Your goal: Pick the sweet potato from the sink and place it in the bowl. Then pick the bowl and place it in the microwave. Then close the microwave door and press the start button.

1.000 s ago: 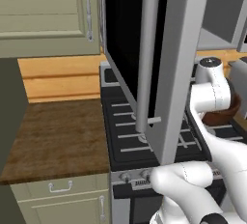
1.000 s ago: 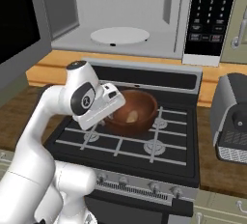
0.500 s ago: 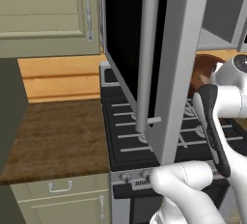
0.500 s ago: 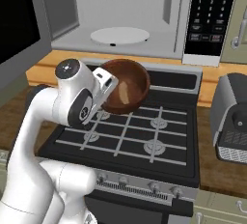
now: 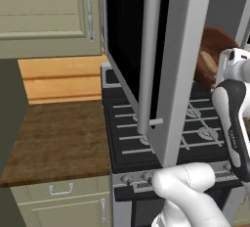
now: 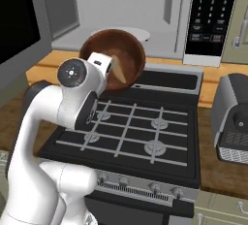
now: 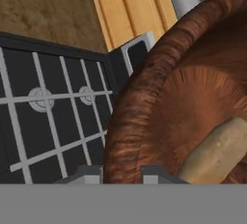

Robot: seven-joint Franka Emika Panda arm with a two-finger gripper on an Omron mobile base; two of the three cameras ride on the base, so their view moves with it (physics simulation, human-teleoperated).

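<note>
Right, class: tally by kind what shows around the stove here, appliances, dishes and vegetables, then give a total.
Appliances: 3, silver-framed microwave, black gas stove, grey coffee machine.
Dishes: 1, round reddish-brown bowl.
Vegetables: 1, tan elongated sweet potato.
Total: 5

Microwave door (image 5: 161,64) swung wide; microwave (image 6: 121,10) cavity unobstructed.

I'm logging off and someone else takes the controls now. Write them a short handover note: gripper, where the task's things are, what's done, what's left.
Gripper: shut on the bowl's rim, bowl held tilted above the stove, in front of the microwave opening.
Sweet potato: lying inside the bowl.
Microwave door: swung wide open.
Done: potato in the bowl, bowl picked up.
Left: set the bowl inside the microwave, let go, close the door, press start on the keypad.
</note>
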